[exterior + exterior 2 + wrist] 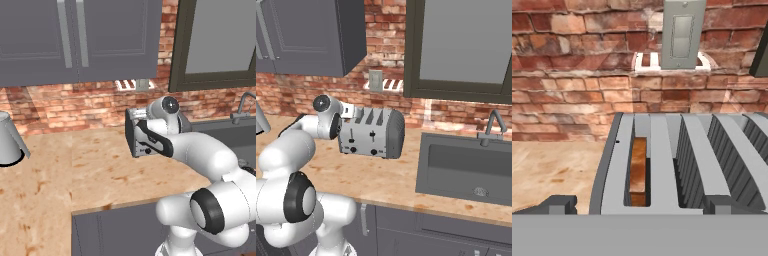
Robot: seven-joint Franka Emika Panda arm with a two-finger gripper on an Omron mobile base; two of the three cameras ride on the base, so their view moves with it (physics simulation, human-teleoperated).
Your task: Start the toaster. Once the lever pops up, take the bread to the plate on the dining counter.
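The toaster (372, 133) is sitting on the counter (406, 182) against the brick wall (306, 85), the bread (639, 172) standing in its slot, the sink (466, 170) lying at three o'clock.

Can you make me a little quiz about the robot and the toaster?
1. True or false: the bread sits down inside a slot of the toaster.
2. What is on the counter to the right of the toaster in the right base view? A) a sink B) a plate C) a black oven
3. Fill in: the gripper hangs over the toaster with its fingers ____.

Key: 1 true. 2 A, the sink. 3 open, one tip left of the toaster, the other over its top.
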